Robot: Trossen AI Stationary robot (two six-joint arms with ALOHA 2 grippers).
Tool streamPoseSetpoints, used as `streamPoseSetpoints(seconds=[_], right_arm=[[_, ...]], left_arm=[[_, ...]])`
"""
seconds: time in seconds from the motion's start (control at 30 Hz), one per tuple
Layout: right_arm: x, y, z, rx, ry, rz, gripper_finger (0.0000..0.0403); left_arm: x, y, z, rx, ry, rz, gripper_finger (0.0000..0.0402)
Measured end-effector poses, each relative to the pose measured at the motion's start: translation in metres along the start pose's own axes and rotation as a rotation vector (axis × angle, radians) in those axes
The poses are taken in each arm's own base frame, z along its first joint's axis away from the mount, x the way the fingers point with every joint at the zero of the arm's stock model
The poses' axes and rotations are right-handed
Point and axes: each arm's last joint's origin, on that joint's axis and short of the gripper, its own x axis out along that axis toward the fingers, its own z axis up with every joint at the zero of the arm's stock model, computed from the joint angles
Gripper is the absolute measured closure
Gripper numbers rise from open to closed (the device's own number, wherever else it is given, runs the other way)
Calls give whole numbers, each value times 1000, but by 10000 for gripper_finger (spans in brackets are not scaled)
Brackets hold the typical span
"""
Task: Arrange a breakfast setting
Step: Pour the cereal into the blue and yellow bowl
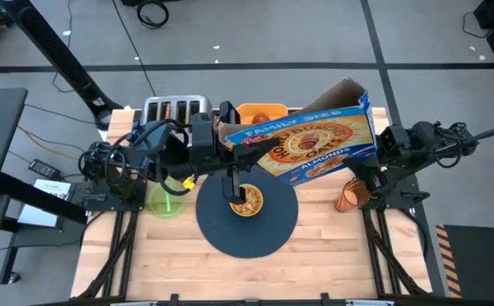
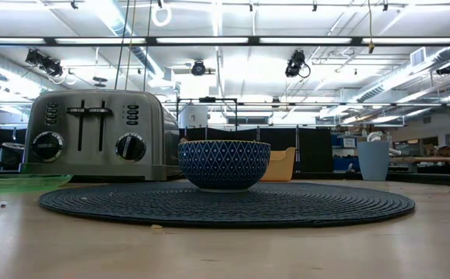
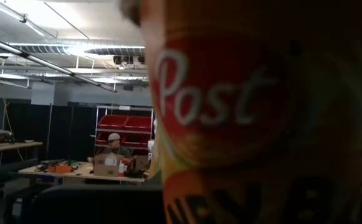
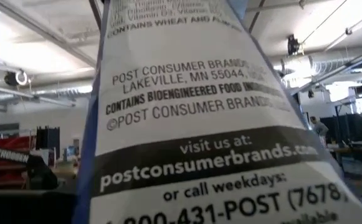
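Observation:
A cereal box [image 1: 310,140] hangs tilted in the air between my two arms, over the far part of the dark round mat [image 1: 229,234]. Its printed front faces up and its open brown flap [image 1: 346,90] is at the far right. My left gripper [image 1: 223,140] is at the box's left end and my right gripper [image 1: 381,146] at its right end. A small bowl [image 1: 247,201] holding cereal stands on the mat; the low view [image 2: 225,164] shows its outside as blue-patterned. The green plate [image 1: 166,202] lies left of the mat and the orange cup [image 1: 349,197] right of it. Toast shows in the toaster and a spoon in the blue cup. My left gripper holds the box's left end by the red logo [image 3: 218,99], coming level from the table's left; a dark finger shows across the box's front. My right gripper is open at the box's right side panel [image 4: 193,93], coming level from the table's right; its fingers do not show. The box is lifted clear.
The silver toaster [image 1: 177,109] stands at the far left, also in the low view [image 2: 101,136]. A yellow tub [image 1: 264,112] with something red-orange inside stands behind the box. Bare wood lies along the near edge [image 1: 247,276]. A person sits at a bench far off [image 3: 113,146].

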Motion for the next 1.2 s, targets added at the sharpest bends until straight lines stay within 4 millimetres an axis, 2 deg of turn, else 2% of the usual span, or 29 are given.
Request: streamPoseSetpoints(seconds=[0.13, 0.27, 0.47, 0.7, 0.93, 1.2], right_arm=[[-4, 0, -5, -15, 80, 14, 74], [-12, 0, -11, -29, 177, -18, 48], [-23, 1, -17, -59, 296, -68, 51], [-28, 6, -15, -50, 306, -92, 58], [-14, 21, -22, -59, 292, -156, 60], [19, 39, -23, -77, 178, -326, 61]], left_arm=[[-6, 3, 4, 17, 60, -4, 384], [-16, 7, 9, 38, 154, -2, 384], [-33, 13, 8, 27, 344, 0, 385], [-49, 7, -1, 17, 527, -21, 385], [-68, -1, -5, 44, 677, -72, 385], [-99, -16, 3, 57, 826, -268, 385]])
